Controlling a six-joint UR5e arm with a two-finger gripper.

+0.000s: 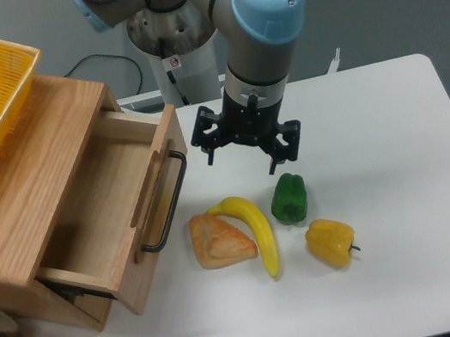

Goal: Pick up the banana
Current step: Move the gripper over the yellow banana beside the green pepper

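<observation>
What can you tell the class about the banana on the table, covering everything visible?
The banana is a slim, curved, smooth bright-yellow toy, plastic-looking, with tapered ends. It lies flat on the white table, running from upper left to lower right. Its left side lies against the bread wedge; the green pepper sits close on its right, apart. The hand hovers above, not touching it.

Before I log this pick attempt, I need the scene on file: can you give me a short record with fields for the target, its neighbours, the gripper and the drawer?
target: banana, lying flat on the white table
left neighbour: bread wedge, touching or nearly so
right neighbours: green pepper, yellow pepper
gripper: gripper open, above the table behind the banana, holding nothing
drawer: wooden drawer pulled open, appears empty
</observation>
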